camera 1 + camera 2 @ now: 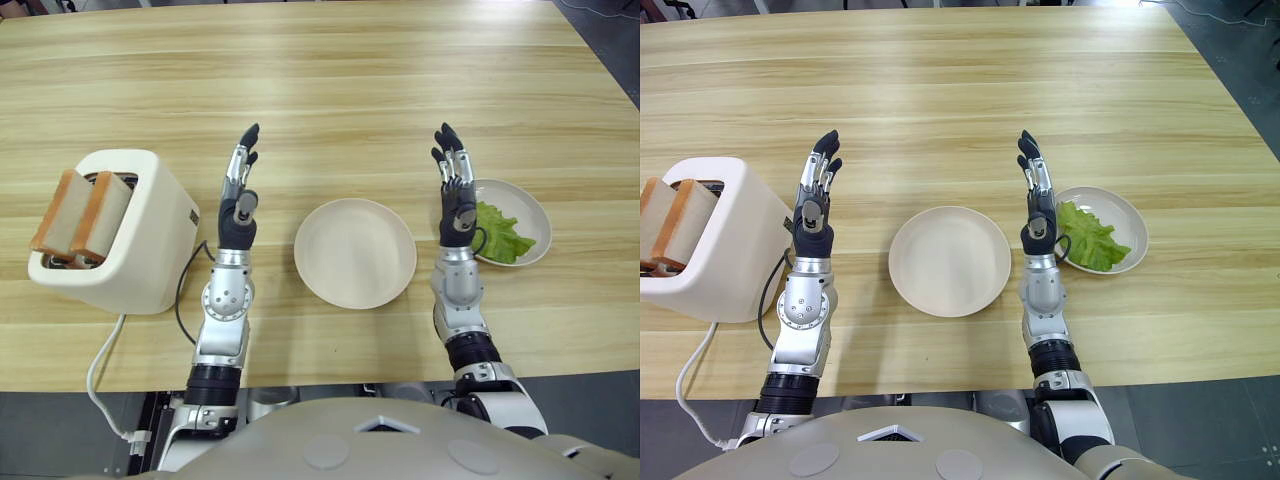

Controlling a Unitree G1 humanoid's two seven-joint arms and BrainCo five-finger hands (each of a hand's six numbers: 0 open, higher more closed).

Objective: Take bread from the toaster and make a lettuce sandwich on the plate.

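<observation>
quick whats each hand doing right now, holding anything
Left hand: open, holding nothing, beside the toaster.
Right hand: open, holding nothing, by the bowl of lettuce.

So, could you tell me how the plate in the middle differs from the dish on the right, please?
The plate is bare; the dish holds lettuce. The plate looks wider than the dish. The plate lies left of the right hand, the dish just right of it. Both are round, pale and on the table.
</observation>
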